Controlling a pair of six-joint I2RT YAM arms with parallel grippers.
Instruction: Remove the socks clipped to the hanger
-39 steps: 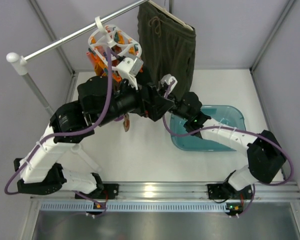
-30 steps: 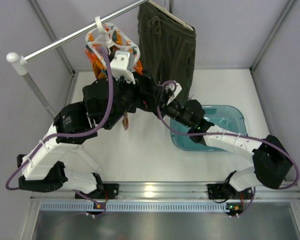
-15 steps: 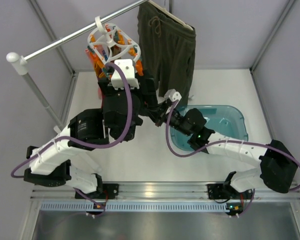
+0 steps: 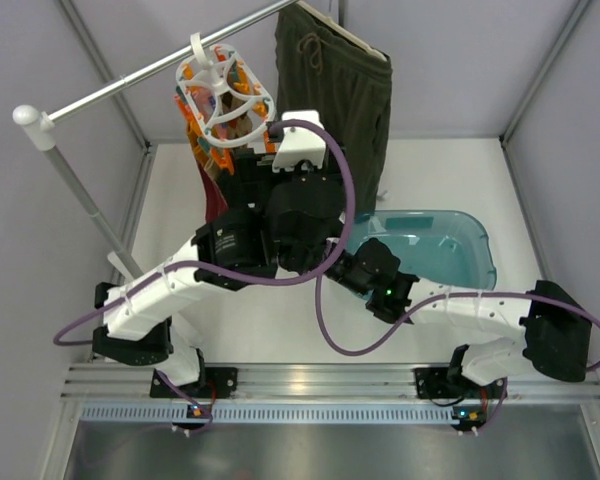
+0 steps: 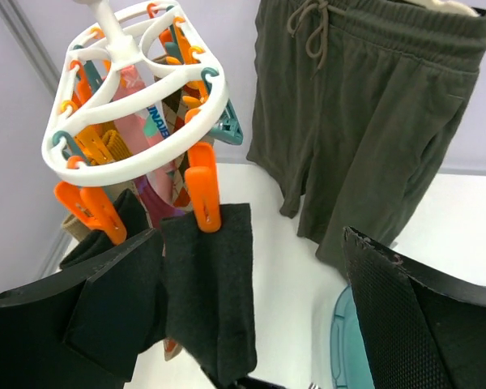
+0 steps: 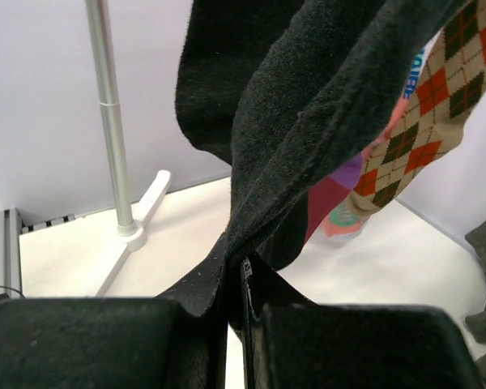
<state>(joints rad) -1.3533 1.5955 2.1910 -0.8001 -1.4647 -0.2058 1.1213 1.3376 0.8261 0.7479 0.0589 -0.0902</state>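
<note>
Hanging vertically from an orange peg point(image 5: 202, 190) on the ring hanger point(image 5: 138, 138), the black sock point(image 5: 211, 292) has its lower end clamped in the right end effector point(image 6: 235, 279) below; the left end effector point(image 5: 251, 324) gapes apart, nearer the peg.

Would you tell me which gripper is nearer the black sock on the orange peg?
Right. The right gripper is shut on the black sock; the left gripper is open, facing it below the orange peg.

Fuzzy cloth socks point(image 5: 215, 284), glossy plastic hanger point(image 5: 123, 50)
</note>
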